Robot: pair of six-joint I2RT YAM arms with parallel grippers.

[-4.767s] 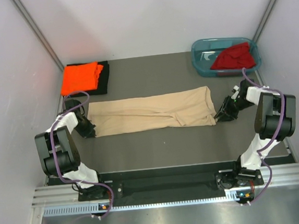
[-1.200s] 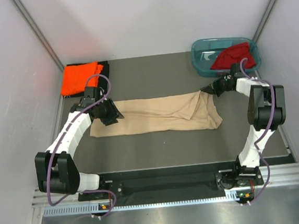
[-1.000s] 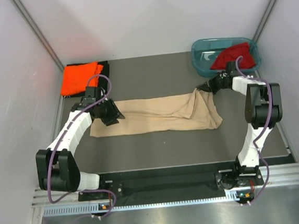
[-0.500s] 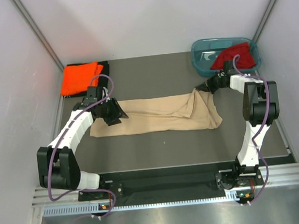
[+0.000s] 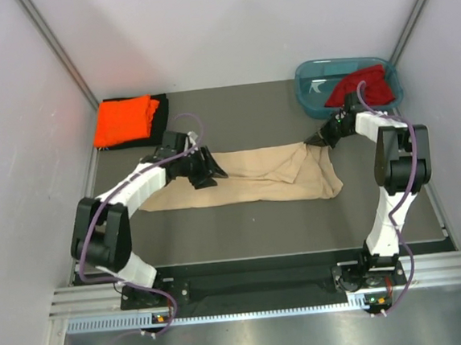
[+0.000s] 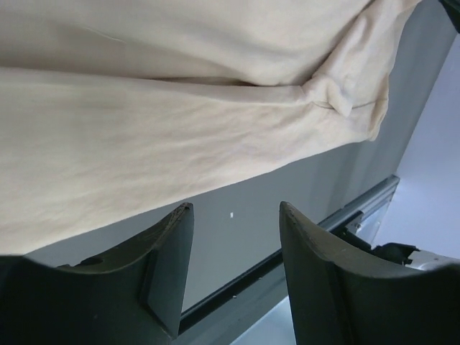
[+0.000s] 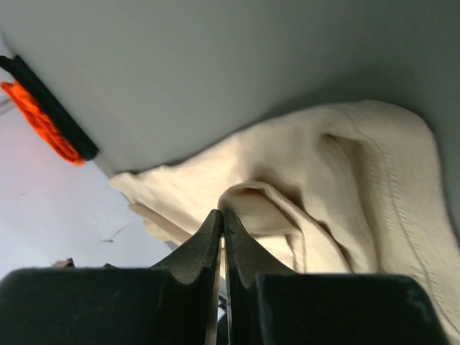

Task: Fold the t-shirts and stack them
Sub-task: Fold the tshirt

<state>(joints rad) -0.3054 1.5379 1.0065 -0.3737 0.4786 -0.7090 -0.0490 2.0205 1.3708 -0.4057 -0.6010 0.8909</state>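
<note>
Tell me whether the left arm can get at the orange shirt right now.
Probably yes: the orange shirt lies uncovered atop the black shirt, and the open left gripper hovers nearby over the beige shirt.

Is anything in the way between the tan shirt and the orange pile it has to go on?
Nothing visible is. Only bare table lies between the tan shirt and the orange shirt folded on the black shirt at the far left. The right gripper pinches the tan shirt's corner; the left gripper hangs open above it.
</note>
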